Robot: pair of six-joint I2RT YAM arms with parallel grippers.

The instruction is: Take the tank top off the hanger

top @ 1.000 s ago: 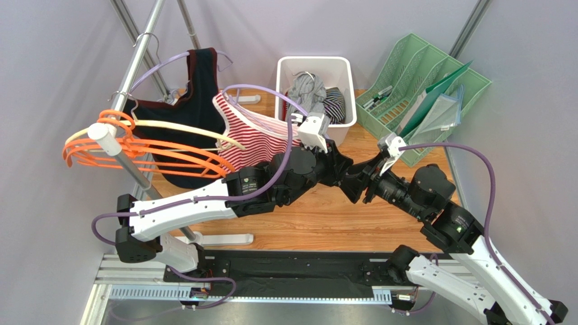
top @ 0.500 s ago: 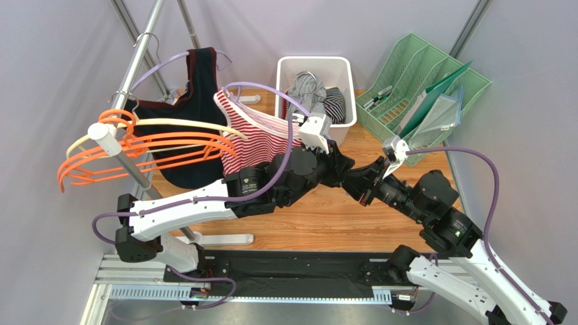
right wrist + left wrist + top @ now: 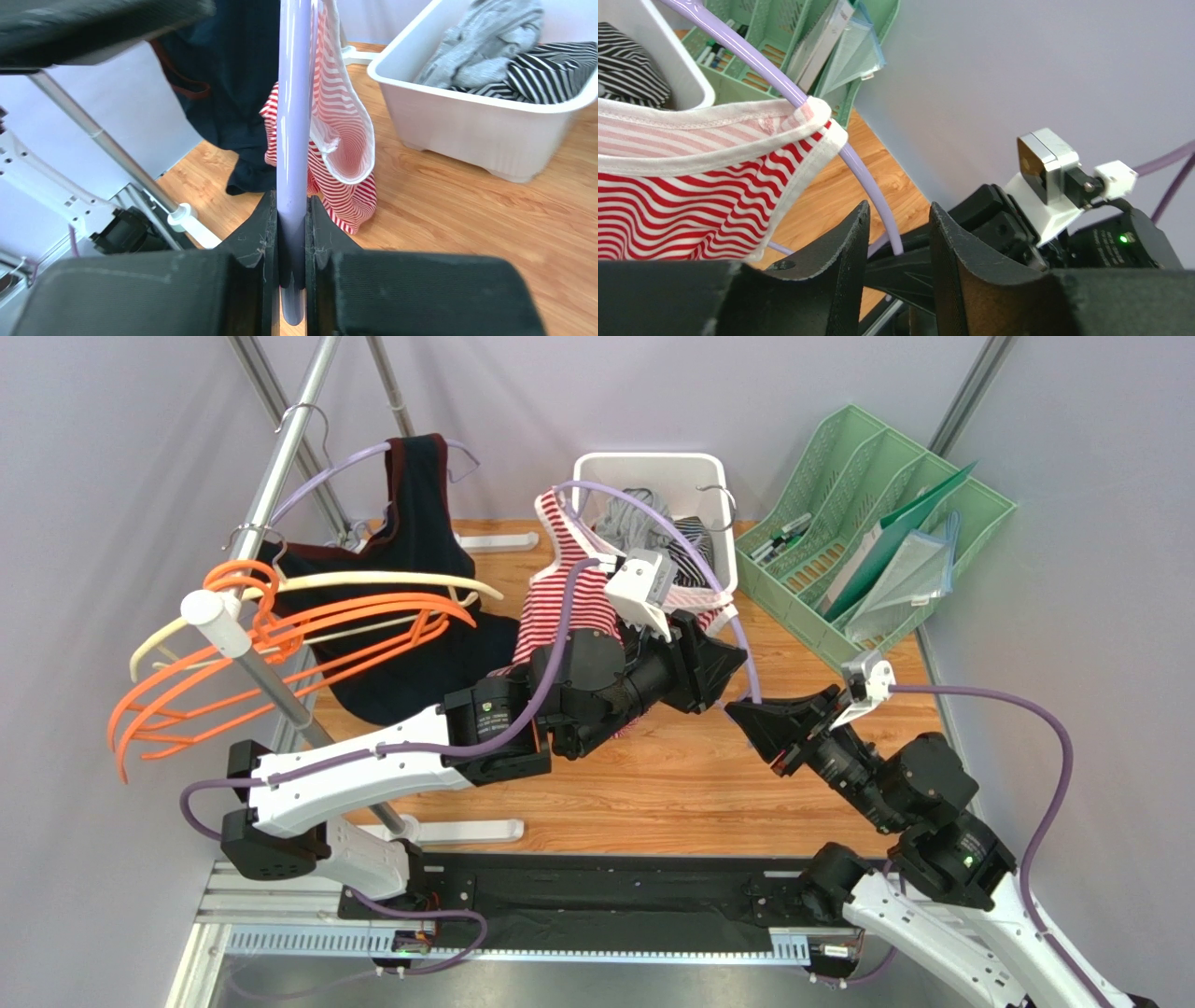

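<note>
A red-and-white striped tank top [image 3: 586,605], soft ribbed knit with white trim, is hanging on a thin, smooth lilac hanger [image 3: 293,140] above the wooden table [image 3: 673,784], just in front of a white plastic bin [image 3: 652,459] of crumpled clothes. One strap is looping over the hanger's curved shoulder while the body is drooping in folds. The right gripper [image 3: 291,210] is pinching the hanger's round rod tightly between its flat black fingers. The left gripper [image 3: 898,224] is hovering beside the fabric with its jaws parted; the lilac rod is running just beyond the fingertips, seemingly without touching either finger. To the left, a dark top [image 3: 407,602] and curved orange hangers [image 3: 337,623] are hanging on a metal rail. A green mesh file tray [image 3: 898,490] is standing at the right.
</note>
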